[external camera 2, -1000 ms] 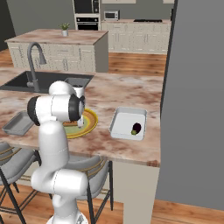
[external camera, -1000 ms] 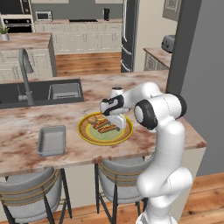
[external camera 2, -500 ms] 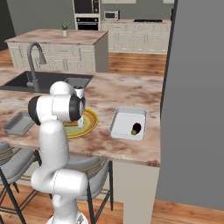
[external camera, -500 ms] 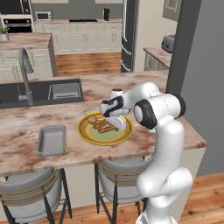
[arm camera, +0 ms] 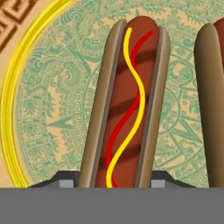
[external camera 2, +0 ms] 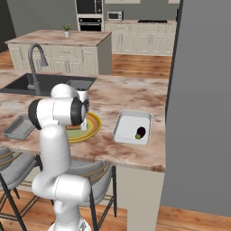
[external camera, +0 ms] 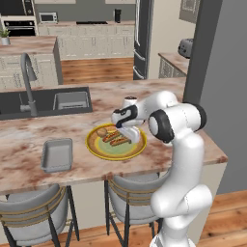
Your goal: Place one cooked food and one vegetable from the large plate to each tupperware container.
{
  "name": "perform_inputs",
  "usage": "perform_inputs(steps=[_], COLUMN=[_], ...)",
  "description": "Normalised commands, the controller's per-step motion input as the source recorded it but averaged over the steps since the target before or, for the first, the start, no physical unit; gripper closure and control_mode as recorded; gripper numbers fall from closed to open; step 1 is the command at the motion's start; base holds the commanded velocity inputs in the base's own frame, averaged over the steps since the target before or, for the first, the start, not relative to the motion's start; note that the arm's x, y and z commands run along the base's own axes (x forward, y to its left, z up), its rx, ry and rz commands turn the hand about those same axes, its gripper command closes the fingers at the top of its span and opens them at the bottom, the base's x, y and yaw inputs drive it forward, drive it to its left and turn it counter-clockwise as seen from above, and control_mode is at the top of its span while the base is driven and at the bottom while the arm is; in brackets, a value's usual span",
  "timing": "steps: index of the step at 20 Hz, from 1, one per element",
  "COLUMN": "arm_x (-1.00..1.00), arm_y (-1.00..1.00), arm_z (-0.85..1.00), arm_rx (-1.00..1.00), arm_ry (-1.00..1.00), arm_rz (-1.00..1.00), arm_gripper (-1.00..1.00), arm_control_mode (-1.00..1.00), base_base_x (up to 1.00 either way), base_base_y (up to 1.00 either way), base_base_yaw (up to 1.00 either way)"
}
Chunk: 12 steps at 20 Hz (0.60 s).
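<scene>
Hot dog [arm camera: 127, 105] with wavy sauce between gripper [arm camera: 111, 180] fingertips.

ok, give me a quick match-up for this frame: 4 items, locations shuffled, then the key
Items:
1. dark purple vegetable
2. hot dog between the fingers
3. grey tray
4. faucet

Places:
A. bare counter, left of the large plate
B. in the whitish tray
C. on the large plate
D. at the sink

Pairs: 1-B, 2-C, 3-A, 4-D
</scene>
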Motion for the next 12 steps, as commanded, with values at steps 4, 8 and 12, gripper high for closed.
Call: perform_inputs(steps=[4, 8, 12], arm_x=[-0.26, -0.21, -0.02], arm_y=[-0.60, -0.84, -0.72], arm_z=[0.48, 0.57, 0.39], arm_rx=[0.03, 0.01, -0.05], arm_ry=[0.00, -0.03, 0.00], arm_rz=[-0.21, -0.31, -0.43], arm_gripper=[1.00, 1.00, 1.00], arm_control_mode=[-1.00, -1.00, -1.00], base_base_x=[0.00, 0.00, 0.00], base_base_y=[0.00, 0.00, 0.00], base_base_yaw=[0.00, 0.00, 0.00])
